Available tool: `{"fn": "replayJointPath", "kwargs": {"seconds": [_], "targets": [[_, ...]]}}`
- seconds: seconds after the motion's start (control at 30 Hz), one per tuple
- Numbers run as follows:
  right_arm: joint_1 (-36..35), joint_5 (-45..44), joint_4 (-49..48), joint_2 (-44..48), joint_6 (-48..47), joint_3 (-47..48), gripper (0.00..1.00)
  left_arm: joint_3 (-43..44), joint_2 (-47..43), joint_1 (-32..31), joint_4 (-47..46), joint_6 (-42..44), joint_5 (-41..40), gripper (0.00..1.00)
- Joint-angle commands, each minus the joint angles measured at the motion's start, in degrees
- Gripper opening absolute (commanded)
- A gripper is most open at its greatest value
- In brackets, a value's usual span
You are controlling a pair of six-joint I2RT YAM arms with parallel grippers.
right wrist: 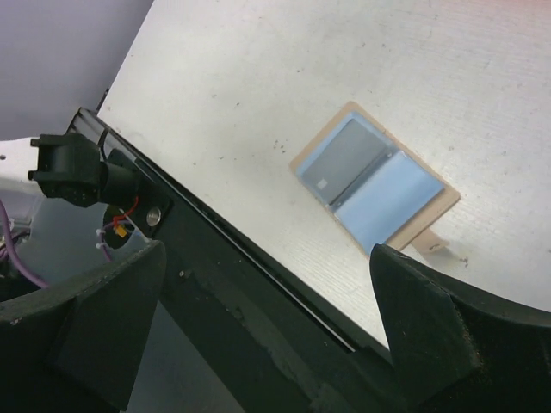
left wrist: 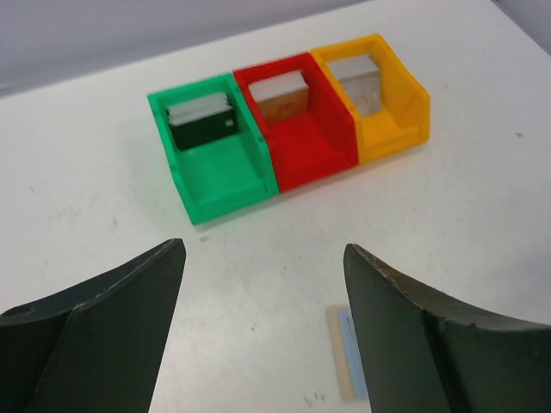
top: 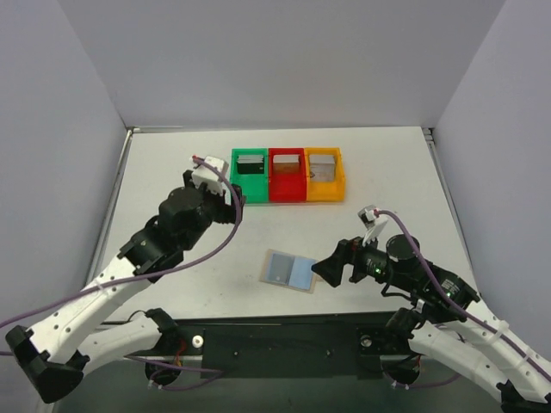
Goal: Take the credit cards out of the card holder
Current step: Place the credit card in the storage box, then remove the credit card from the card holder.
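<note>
The card holder (top: 290, 270) is lying open and flat on the table (top: 387, 172), near its front edge. It is well below the right fingers (right wrist: 413, 301), which are standing spread wide and gripping nothing. One of its panels is showing grey, the other pale blue. The left fingers (left wrist: 120, 301) are hovering spread and empty near the green bin (left wrist: 224, 194), well apart from the holder. A dark card (left wrist: 202, 129) is leaning in that bin, a brownish card (left wrist: 282, 95) in the red bin (left wrist: 314, 146), and a grey card (left wrist: 357, 77) in the orange bin (left wrist: 405, 112).
</note>
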State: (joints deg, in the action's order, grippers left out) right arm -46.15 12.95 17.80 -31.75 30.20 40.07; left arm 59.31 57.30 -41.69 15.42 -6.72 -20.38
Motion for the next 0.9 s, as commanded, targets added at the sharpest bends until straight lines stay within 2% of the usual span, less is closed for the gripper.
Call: {"fn": "replayJointPath", "kwargs": {"seconds": [0.0, 0.1, 0.3, 0.4, 0.53, 0.63, 0.77, 0.8, 0.83, 0.87], "targets": [[0.18, -3.46, 0.74, -1.56, 5.92, -2.01, 1.00, -5.94, -7.98, -4.17, 7.42, -14.09, 0.34, 0.85], [0.27, -6.35, 1.97, -1.48, 7.42, -3.85, 1.00, -9.82, -11.59, -6.82, 12.60, -18.32, 0.08, 0.86], [0.10, -21.38, 9.51, -0.24, 9.18, -6.32, 1.00, -15.97, -17.30, -9.02, 19.03, -27.37, -2.21, 0.86], [0.10, -23.06, 10.85, -0.95, 9.97, -6.67, 1.00, -19.48, -23.78, -8.85, 17.37, -34.74, -1.69, 0.86], [-0.08, -23.58, 10.76, -1.74, 10.67, -6.50, 1.00, -25.99, -31.88, -8.85, 13.32, -38.87, 1.13, 0.86], [-0.43, -25.51, 10.68, -2.70, 10.59, -5.89, 1.00, -27.05, -31.55, -8.67, 16.21, -41.00, 2.53, 0.86], [-1.30, -25.61, 10.15, -5.07, 9.27, -4.13, 1.00, -26.26, -26.11, -8.67, 19.12, -41.79, 3.78, 0.87], [-1.75, -25.87, 10.41, -6.47, 8.92, -3.78, 1.00, -26.61, -25.84, -8.67, 20.77, -43.71, 1.77, 0.87], [-4.10, -28.74, 11.02, -7.36, 9.18, -2.56, 1.00, -26.96, -25.14, -8.58, 22.70, -51.12, -2.34, 0.87], [-6.47, -31.38, 13.20, -10.06, 9.96, -1.50, 1.00, -28.10, -25.13, -8.58, 24.38, -54.42, -4.12, 0.87]]}}
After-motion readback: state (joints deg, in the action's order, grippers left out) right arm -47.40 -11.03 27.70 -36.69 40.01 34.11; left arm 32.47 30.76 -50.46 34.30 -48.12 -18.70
